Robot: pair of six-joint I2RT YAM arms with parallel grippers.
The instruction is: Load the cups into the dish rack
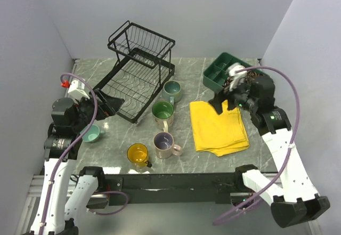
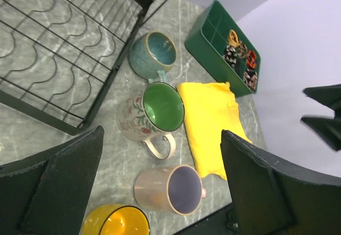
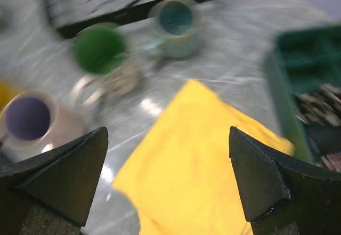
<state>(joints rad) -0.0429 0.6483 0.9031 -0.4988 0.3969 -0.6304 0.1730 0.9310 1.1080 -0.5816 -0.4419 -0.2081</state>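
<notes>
The black wire dish rack (image 1: 139,70) stands at the back left with no cups in it. On the table in front of it stand a teal cup (image 1: 171,90), a floral cup with a green inside (image 1: 162,111), a lilac cup (image 1: 165,143) and a yellow cup (image 1: 138,154). A small teal cup (image 1: 91,134) stands under the left arm. My left gripper (image 1: 109,105) hovers open beside the rack's front, looking down on the lilac cup (image 2: 170,189). Above the yellow cloth (image 3: 192,165), my right gripper (image 1: 222,104) is open and holds nothing.
A green compartmented tray (image 1: 226,71) with small items stands at the back right. The folded yellow cloth (image 1: 218,126) lies right of the cups. Grey walls close in the table on the left, right and back.
</notes>
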